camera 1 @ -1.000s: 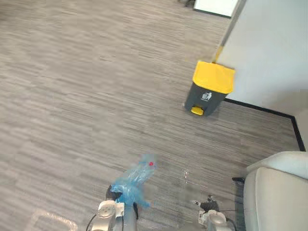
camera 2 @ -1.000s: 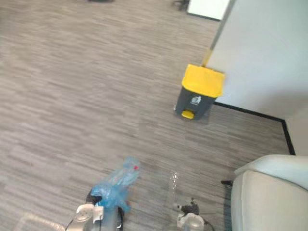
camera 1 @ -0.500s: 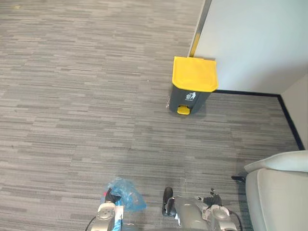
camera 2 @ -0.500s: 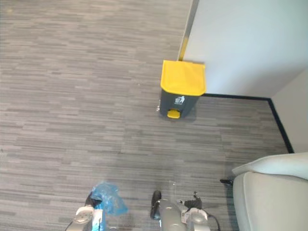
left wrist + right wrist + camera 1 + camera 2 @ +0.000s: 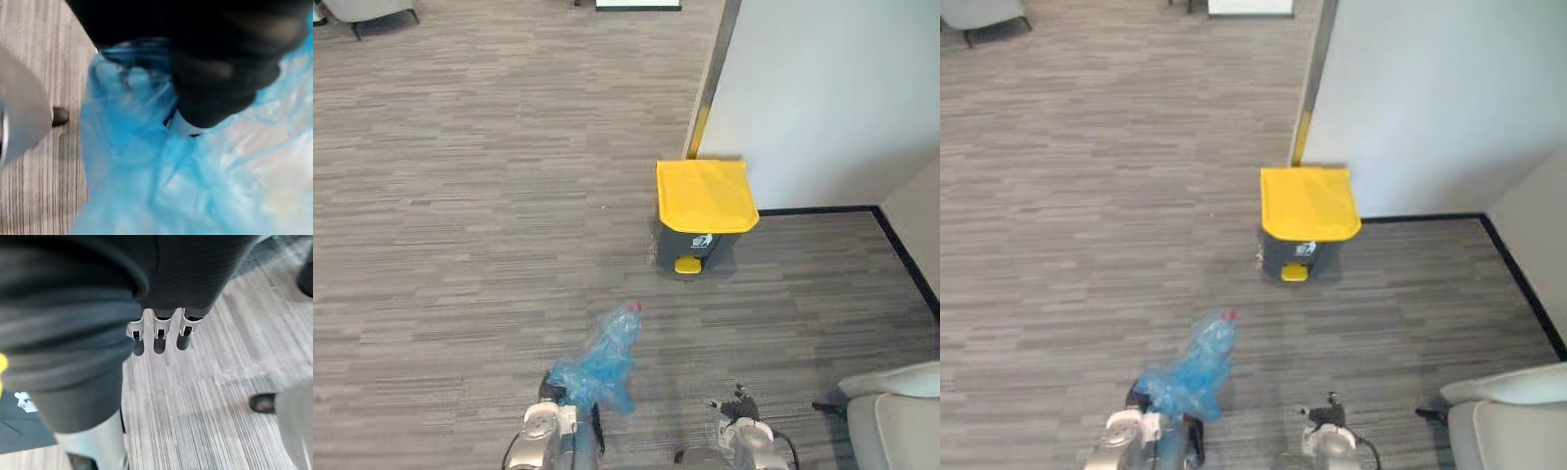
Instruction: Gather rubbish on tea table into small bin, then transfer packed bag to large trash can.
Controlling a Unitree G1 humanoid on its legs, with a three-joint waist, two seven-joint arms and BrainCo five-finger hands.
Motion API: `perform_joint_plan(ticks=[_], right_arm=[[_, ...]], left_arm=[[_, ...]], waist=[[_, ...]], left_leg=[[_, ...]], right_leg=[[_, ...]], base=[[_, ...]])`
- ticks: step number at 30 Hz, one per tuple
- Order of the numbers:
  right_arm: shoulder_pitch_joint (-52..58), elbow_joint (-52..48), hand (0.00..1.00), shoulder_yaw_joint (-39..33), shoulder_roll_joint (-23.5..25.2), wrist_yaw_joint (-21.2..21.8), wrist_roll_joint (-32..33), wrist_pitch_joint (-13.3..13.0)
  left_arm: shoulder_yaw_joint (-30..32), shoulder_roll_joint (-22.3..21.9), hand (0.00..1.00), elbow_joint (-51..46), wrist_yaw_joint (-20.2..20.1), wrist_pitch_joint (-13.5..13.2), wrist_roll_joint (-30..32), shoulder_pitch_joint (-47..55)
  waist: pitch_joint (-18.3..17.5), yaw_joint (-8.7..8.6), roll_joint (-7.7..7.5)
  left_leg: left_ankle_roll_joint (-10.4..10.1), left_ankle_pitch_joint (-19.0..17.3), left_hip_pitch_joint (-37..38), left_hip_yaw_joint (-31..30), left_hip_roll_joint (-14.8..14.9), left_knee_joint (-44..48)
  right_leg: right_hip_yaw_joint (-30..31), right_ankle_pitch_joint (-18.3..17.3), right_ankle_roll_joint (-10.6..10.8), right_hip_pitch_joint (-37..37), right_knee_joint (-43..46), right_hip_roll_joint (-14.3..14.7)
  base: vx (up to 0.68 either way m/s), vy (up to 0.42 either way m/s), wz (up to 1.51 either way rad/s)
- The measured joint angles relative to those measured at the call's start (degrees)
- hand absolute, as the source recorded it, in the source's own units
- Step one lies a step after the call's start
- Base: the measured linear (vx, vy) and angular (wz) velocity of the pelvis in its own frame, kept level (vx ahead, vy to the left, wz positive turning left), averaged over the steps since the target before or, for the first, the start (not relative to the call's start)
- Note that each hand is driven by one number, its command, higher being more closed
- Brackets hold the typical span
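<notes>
A crumpled blue plastic bag [image 5: 599,364] with a red spot near its far tip hangs out in front of my left hand [image 5: 546,392], low in the eye views. In the left wrist view my left hand [image 5: 210,93] has dark fingers curled into the blue bag [image 5: 146,186]. The large trash can [image 5: 703,196], dark grey with a shut yellow lid and a yellow pedal, stands on the floor ahead, against a white wall. My right hand [image 5: 157,335] hangs with straight fingers over bare floor and holds nothing; it shows at the lower edge [image 5: 737,404].
A white wall [image 5: 822,98] with a black baseboard runs behind and right of the can. A pale armchair [image 5: 901,416] sits at the lower right. Another seat [image 5: 362,10] stands far back left. Grey striped floor lies between me and the can.
The whole view has shifted, so the camera moved; the can now sits closer and more central. The blue bag has swung up and forward from my left hand.
</notes>
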Motion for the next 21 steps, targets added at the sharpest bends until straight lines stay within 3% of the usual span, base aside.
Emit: perform_joint_plan(ticks=[2,3,4,5,6,9,10,11,13,17,19,21], right_arm=[[-0.8,0.3,0.00,0.0,-0.3,0.1,-0.4,-0.1],[-0.7,0.3,0.00,0.5,-0.3,0.3,-0.7,-0.2],[-0.8,0.3,0.00,0.7,-0.4,0.4,-1.0,-0.2],[-0.5,0.5,0.00,1.0,-0.4,0.5,-1.4,-0.1],[-0.5,1.9,0.00,1.9,-0.6,0.6,-1.7,-0.1],[-0.6,2.3,0.00,2.6,-0.8,0.9,-2.0,0.0],[-0.8,2.6,0.00,2.9,-1.2,0.9,-2.0,0.0],[-0.4,3.1,0.00,3.0,-1.6,0.9,-2.1,-0.1],[-1.1,4.4,0.00,3.0,-3.3,0.9,-2.1,0.0],[-0.8,4.0,0.00,0.9,-3.2,0.9,-2.0,-0.1],[0.2,3.7,0.00,0.9,-2.7,0.9,-1.8,-0.1],[1.5,2.9,0.00,1.2,-2.0,0.9,-1.8,-0.1]], left_arm=[[-0.3,0.3,1.00,1.3,0.0,0.0,0.2,-0.1],[-0.6,0.5,1.00,1.6,0.0,0.1,0.2,0.5],[-0.9,0.5,1.00,1.6,0.0,0.2,0.2,0.8],[-1.6,0.3,1.00,2.4,0.0,0.2,0.2,1.0],[-2.1,0.5,1.00,3.4,0.1,0.7,0.2,1.1],[-2.1,1.4,1.00,4.0,0.1,0.8,0.2,1.1],[-2.0,2.5,1.00,4.1,0.1,0.7,0.2,0.8],[-2.1,2.4,1.00,4.8,0.1,0.7,0.1,0.5],[-2.4,1.7,1.00,5.2,-0.1,0.6,0.2,0.1],[-2.5,1.6,1.00,6.1,-0.4,0.7,0.2,-1.6],[-2.5,1.2,1.00,6.0,-1.0,0.8,0.3,-2.0],[-1.9,-0.3,1.00,5.0,-1.2,0.8,0.4,-0.8]], waist=[[0.2,0.34,0.29],[0.2,0.13,0.24],[0.2,0.12,0.19],[0.4,-0.21,0.32],[0.4,-0.94,0.33],[0.4,-2.00,0.05],[0.6,-2.09,-1.02],[1.0,-2.39,-0.27],[1.0,-1.87,2.45],[1.2,-2.72,2.79],[1.3,-2.73,2.54],[1.3,-1.65,2.81]], left_leg=[[0.1,-1.8,2.8,2.0,-0.1,-1.6],[0.3,-2.0,6.0,4.1,0.1,-4.4],[0.4,-2.0,7.7,4.6,-0.1,-5.6],[0.9,-2.4,10.0,5.9,-0.2,-7.2],[1.0,-2.7,12.4,6.9,-0.3,-9.0],[-0.2,-2.7,15.3,8.6,0.1,-11.7],[-2.3,-3.6,16.8,8.7,-0.2,-11.7],[-2.9,-3.7,17.3,7.5,-0.2,-11.5],[-2.9,-3.6,17.7,2.5,0.9,-13.5],[-4.0,-4.3,18.4,0.1,2.6,-11.7],[-4.8,-4.8,15.5,-1.2,4.7,-2.3],[-4.6,-4.9,9.9,-1.7,8.3,14.2]], right_leg=[[2.8,0.4,1.0,-3.4,7.0,-0.1],[3.2,1.8,3.7,-7.9,16.7,-0.6],[2.8,2.9,5.0,-10.1,21.3,-1.0],[1.0,2.2,4.5,-12.8,26.9,-2.0],[-2.6,-0.1,1.8,-15.6,28.5,-2.5],[-11.1,0.0,-1.2,-20.2,21.9,-1.8],[-14.0,8.5,-4.9,-19.9,8.8,0.0],[-14.3,8.6,-5.8,-19.0,8.4,0.6],[-14.3,8.2,-6.4,-18.0,6.7,3.3],[-16.2,4.4,-6.4,-16.4,7.5,4.3],[-17.6,4.0,-6.5,-12.6,5.4,4.9],[-18.1,3.6,-7.2,-7.4,2.4,6.2]], base=[[0.17,0.164,-0.79],[0.14,0.115,-0.84],[0.12,0.042,-0.61],[0.16,0.027,-0.44],[0.16,0.008,-0.36],[0.19,-0.076,-0.25],[0.25,-0.120,-0.13],[0.28,-0.103,-0.16],[0.28,-0.087,-0.29],[0.24,-0.087,0.12],[0.23,-0.068,0.37],[0.28,0.021,0.04]])
